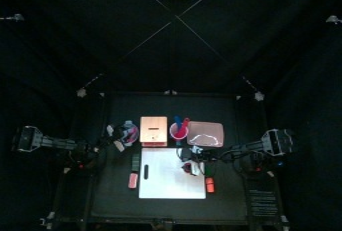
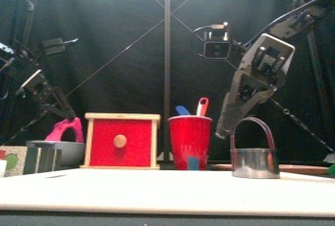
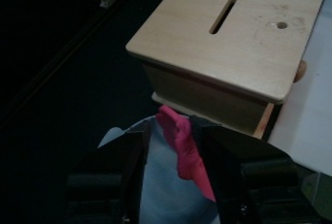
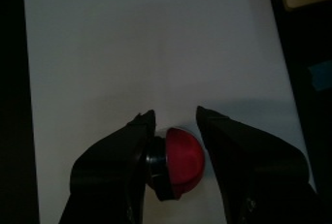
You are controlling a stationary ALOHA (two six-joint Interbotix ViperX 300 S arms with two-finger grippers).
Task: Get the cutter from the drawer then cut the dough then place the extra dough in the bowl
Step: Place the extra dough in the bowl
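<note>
Black table (image 1: 110,203) below, dark curtain (image 2: 118,34) behind. Across the table's front, white board (image 1: 167,175), laid there as cutting ground. Behind the board, box (image 2: 121,140) with red front toward the table's front, tray (image 1: 207,131) to its right, cup (image 2: 190,144) between the two. Left of the box, bowl (image 2: 72,155), set close so that scraps need only a short carry.

On the board's right part, cutter (image 2: 256,161), upright, wire handle up, out of the drawer already. Down from above at that handle, right gripper (image 4: 173,118); clenched or released, cannot tell. Right at it in the wrist view, red round (image 4: 184,162) lying on the board, probably the cut piece, with the cutter set there to pin it.

Over the bowl, left gripper (image 3: 180,165), clamped on a pink strip of dough (image 3: 172,126). Hangs limp from the grip beside the box, not yet let go; touching the bowl or not, cannot tell. Held just there, by the look of it, so as to drop straight in: last step of the task close to done.
</note>
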